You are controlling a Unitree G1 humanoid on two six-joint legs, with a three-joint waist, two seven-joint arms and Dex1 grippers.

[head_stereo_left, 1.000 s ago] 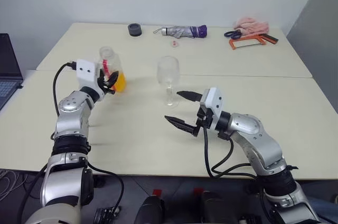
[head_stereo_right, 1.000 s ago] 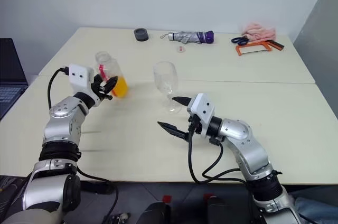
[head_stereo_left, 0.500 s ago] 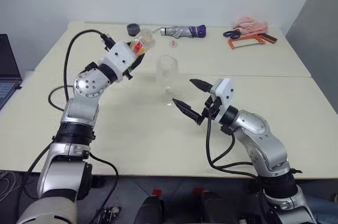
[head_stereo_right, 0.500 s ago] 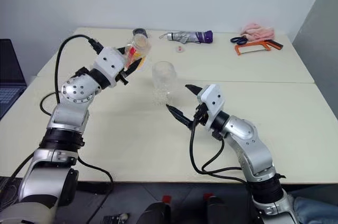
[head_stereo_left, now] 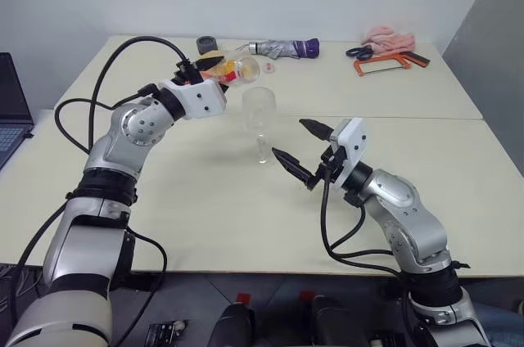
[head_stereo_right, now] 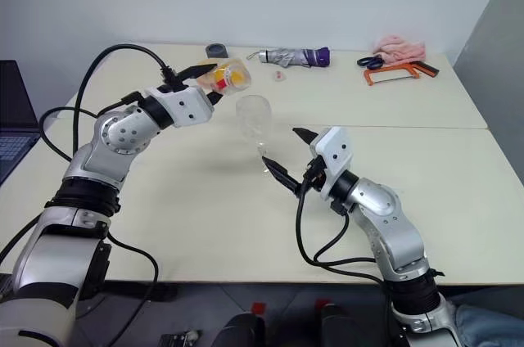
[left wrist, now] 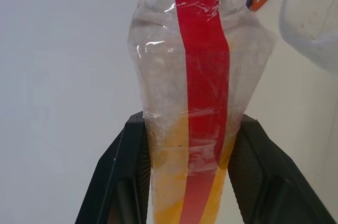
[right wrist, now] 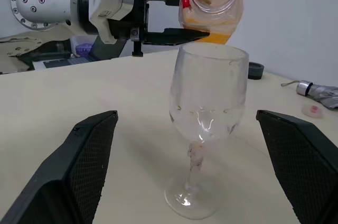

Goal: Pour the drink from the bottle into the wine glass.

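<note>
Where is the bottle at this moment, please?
The bottle is held tipped on its side in the left gripper, raised off the table just left of and above the wine glass.

The counter [head_stereo_left: 246,200] is pale cream. The bottle [head_stereo_left: 232,71] is clear plastic with a red strip running down its side, and the drink [right wrist: 211,28] inside is bright orange (yellower where it thins). The wine glass [head_stereo_left: 260,122] is clear and colourless. Both grippers have black jaws on white-and-silver arms. Along the counter's far edge lie a dark grey ring [head_stereo_left: 208,44], a folded umbrella [head_stereo_left: 282,49] in grey and purple, a pink cloth [head_stereo_left: 389,34] and an orange-framed saw [head_stereo_left: 385,63].
</note>
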